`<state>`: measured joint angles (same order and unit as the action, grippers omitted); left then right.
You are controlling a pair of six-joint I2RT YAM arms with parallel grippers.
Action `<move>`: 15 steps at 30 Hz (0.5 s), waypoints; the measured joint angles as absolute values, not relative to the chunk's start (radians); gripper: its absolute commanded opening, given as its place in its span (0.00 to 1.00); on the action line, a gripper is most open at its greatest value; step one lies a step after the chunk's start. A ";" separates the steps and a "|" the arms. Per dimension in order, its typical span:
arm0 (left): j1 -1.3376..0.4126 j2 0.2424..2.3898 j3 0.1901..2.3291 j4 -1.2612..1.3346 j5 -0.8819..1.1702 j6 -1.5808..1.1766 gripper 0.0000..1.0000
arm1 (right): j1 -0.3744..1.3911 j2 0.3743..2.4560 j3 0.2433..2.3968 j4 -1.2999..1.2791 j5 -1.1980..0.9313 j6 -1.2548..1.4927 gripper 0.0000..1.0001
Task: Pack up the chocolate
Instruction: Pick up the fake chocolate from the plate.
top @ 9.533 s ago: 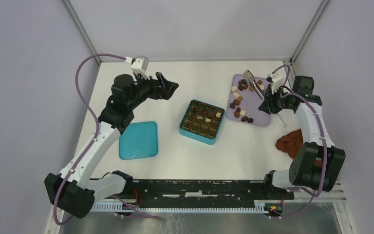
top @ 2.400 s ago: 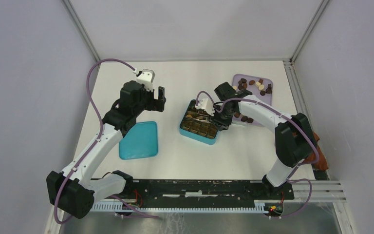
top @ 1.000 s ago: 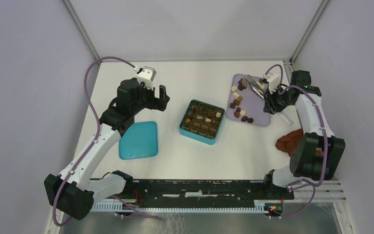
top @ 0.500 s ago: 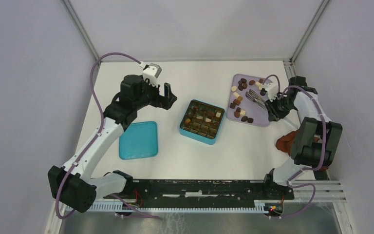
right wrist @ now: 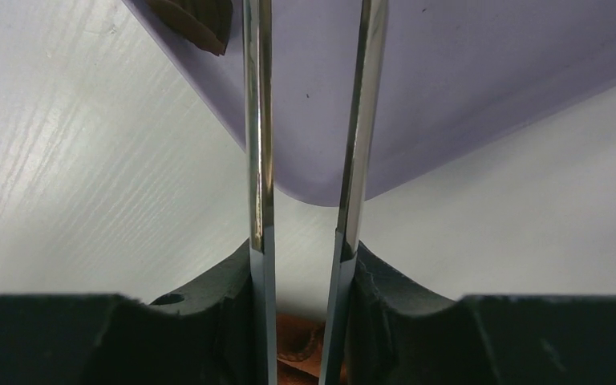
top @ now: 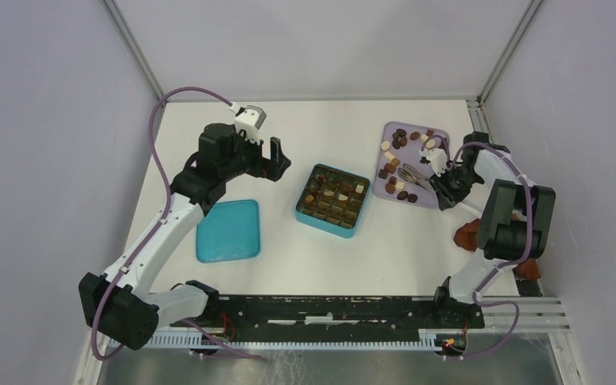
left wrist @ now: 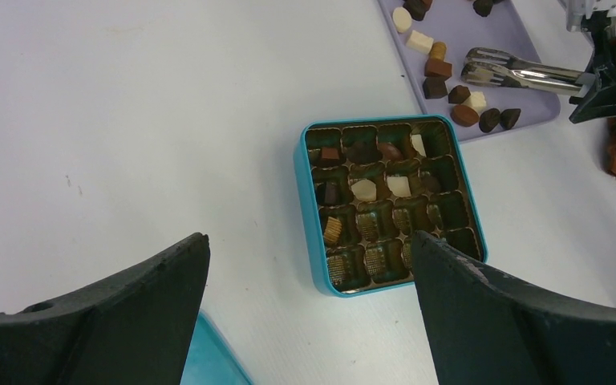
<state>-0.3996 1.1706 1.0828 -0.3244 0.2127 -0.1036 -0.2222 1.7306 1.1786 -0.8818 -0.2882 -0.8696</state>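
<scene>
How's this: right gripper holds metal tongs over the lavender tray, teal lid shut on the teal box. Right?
No: the flat teal lid lies apart, left of the open square teal box; top external view shows it. Rest holds.

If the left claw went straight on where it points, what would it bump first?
Most likely the teal box, centred ahead between the fingers of the open left gripper. Depth is unclear, so it could meet the table just before it.

Left hand (top: 277, 158) spread wide, raised; right hand (right wrist: 303, 269) pinched narrow, seemingly low.
</scene>
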 measured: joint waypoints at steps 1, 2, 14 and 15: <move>-0.400 1.171 1.083 -0.326 0.212 -0.104 0.99 | -0.222 1.738 1.179 -0.881 -0.284 -0.870 0.39; -0.400 1.171 1.083 -0.328 0.212 -0.104 0.99 | -0.222 1.744 1.179 -0.882 -0.283 -0.870 0.39; -0.400 1.171 1.083 -0.341 0.211 -0.104 0.99 | -0.173 1.781 1.226 -0.892 -0.275 -0.868 0.44; -0.400 1.171 1.083 -0.342 0.211 -0.104 0.99 | -0.169 1.789 1.235 -0.892 -0.275 -0.865 0.44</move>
